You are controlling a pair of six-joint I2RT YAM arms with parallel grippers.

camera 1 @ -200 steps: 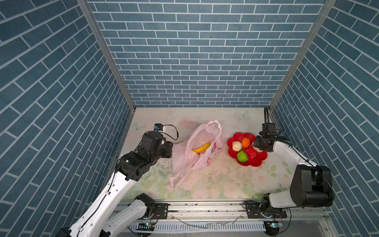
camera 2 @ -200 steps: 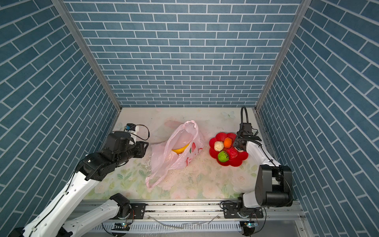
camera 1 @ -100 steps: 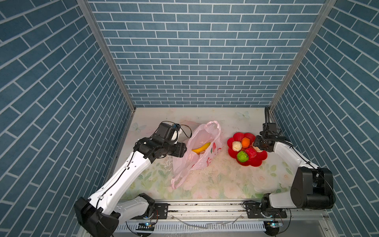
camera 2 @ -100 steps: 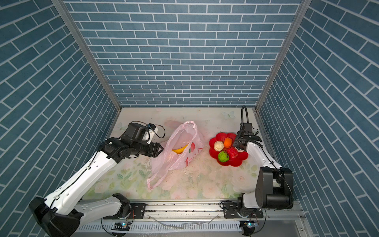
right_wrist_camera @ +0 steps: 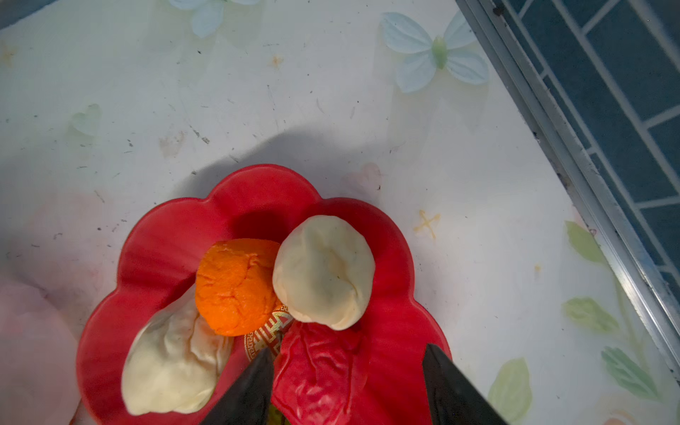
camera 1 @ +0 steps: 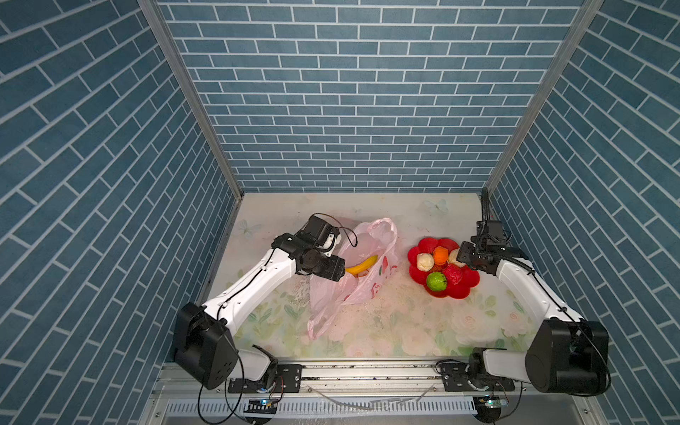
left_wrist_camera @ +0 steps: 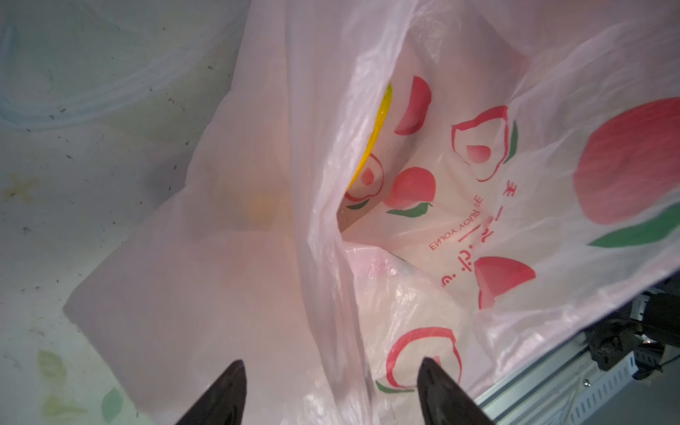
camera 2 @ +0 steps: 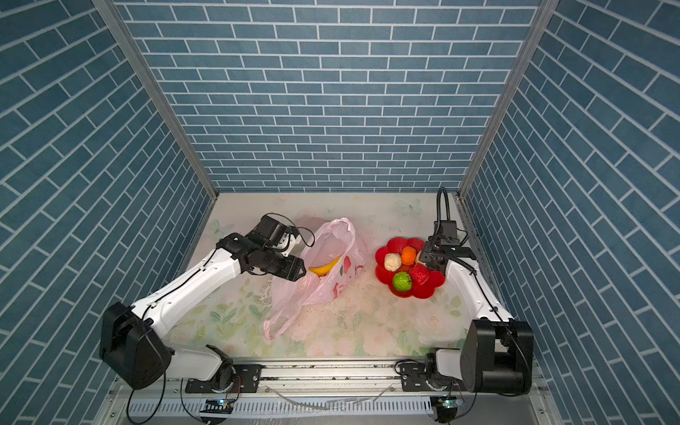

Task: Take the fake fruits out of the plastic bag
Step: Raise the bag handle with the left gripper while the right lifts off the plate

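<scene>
At centre frame in both top views, the pale-pink plastic bag lies crumpled on the flowered tabletop with its mouth open. The yellow banana sits inside, one end showing through the opening. My left pincer is at the bag's left edge, right by the mouth. Its tips are spread, with loose film lying between them, and it pinches nothing that I can make out.

Right of the bag and apart from it stands the red flower-shaped plate, which carries five more pieces. A bumpy green ball sits nearest the lower edge of the frame, with a bumpy red ball just beside it. Behind them are an orange piece, one beige lump and a second beige lump.

My right pincer hovers at the plate's right side, tips spread to either side of the red ball. The ball rests on the plate unpinched, and one tip stands clear of it.
</scene>
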